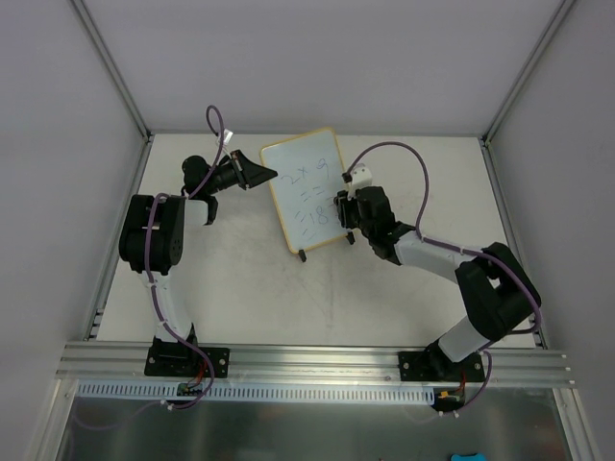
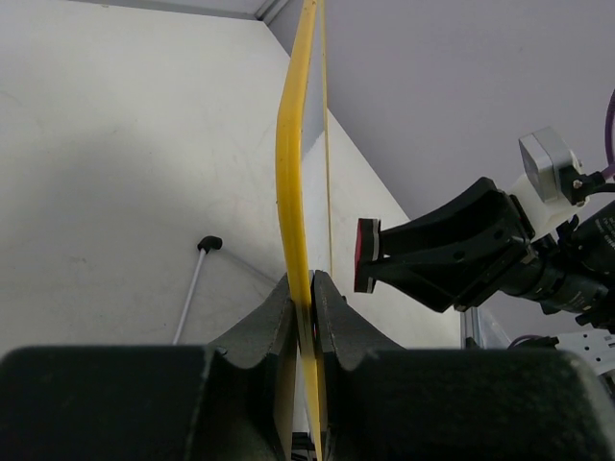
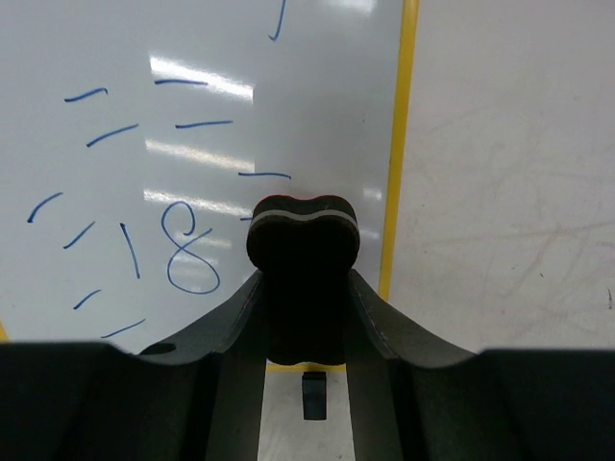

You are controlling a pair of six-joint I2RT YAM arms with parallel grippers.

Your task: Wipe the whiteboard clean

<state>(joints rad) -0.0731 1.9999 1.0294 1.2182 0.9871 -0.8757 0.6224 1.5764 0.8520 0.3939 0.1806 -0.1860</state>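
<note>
**Top external view.** The whiteboard [image 1: 309, 182] stands mid-table, its long axis running from the far side toward the arm bases and leaning slightly left at the far end. I read the left gripper [image 1: 267, 177] as closed on the board's left edge. The right gripper [image 1: 343, 200] sits at the board's right edge, level with the lower lines of blue writing [image 1: 309, 204]. Both arms are at the board, but the right one is just short of the written face.

**Left wrist view.** The board appears edge-on. Its yellow frame [image 2: 291, 144] rises between my left fingers, and the left gripper [image 2: 306, 305] is clamped on it, acting as the brace. To the right, the right gripper carries the eraser [image 2: 366, 254], pad turned toward the board face. A narrow gap appears between pad and face; I cannot confirm contact.

**Right wrist view.** The right gripper [image 3: 304, 283] is closed on the eraser [image 3: 304, 235]. The whiteboard [image 3: 192, 77] fills the upper left of the view, with the writing, including "18" [image 3: 178, 250], lying to the left of the pad and above it. The frame's right rail [image 3: 399, 144] is just right of the pad.

**Judgement.** The wipe must travel left from the frame and along the long axis; the strokes remain legible, so I judge erasure barely begun.
</note>
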